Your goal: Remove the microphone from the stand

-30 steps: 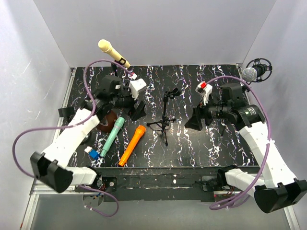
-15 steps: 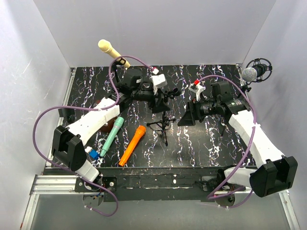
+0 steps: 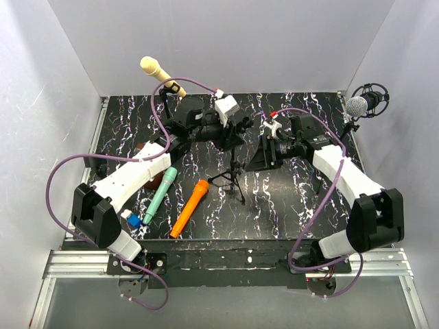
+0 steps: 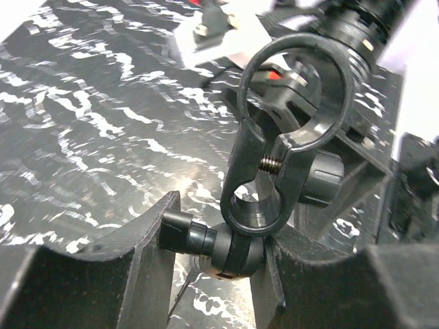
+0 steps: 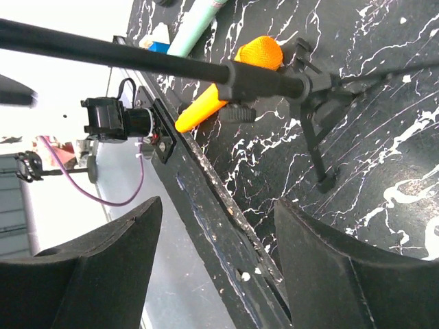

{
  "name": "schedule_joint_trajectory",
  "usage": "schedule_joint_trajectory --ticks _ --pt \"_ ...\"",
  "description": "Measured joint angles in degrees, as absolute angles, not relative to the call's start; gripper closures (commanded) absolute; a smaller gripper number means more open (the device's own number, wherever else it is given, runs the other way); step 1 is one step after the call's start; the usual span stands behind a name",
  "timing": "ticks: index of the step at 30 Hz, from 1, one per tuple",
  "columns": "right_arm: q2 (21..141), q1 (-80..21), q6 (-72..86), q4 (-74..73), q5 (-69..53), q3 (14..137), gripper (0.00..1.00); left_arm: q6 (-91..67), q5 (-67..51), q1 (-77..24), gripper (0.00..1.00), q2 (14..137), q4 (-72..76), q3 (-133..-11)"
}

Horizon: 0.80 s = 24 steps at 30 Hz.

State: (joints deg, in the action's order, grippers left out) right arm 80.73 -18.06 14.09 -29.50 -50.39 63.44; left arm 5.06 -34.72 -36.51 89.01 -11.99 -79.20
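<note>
Now my left jaws pinch the mic clip [image 4: 248,154] at its pivot atop the tripod stand [image 3: 233,177]; right jaws gape wide, holding nothing.

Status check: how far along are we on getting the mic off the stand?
Done: the clip is empty; teal mic and orange mic lie on the table. In hand: left hand grips the clip's joint, right hand open near the pole. Remaining: cream mic and silver mic sit mounted at the edges.
</note>
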Motion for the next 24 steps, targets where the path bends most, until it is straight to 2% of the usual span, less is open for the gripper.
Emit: schedule_joint_trajectory --ticks 3,8,17,24 --pt "83.96 -18.06 16.99 -27.75 -50.81 63.83 0.30 1.30 -25.74 -36.56 1.00 87.79 -11.97 -78.94" --pt "88.29 -18.06 20.80 -24.75 -51.94 65.14 0.35 -1.83 -18.39 -36.42 1.00 87.11 -12.03 -78.63" --pt "95.64 -18.09 26.65 -18.26 -54.24 70.17 0.36 -5.54 -13.06 -36.56 1.00 87.00 -12.45 -78.48" --pt "100.86 -18.15 28.36 -16.53 -55.02 73.95 0.44 -7.05 -12.47 -36.49 1.00 87.00 -12.51 -78.61"
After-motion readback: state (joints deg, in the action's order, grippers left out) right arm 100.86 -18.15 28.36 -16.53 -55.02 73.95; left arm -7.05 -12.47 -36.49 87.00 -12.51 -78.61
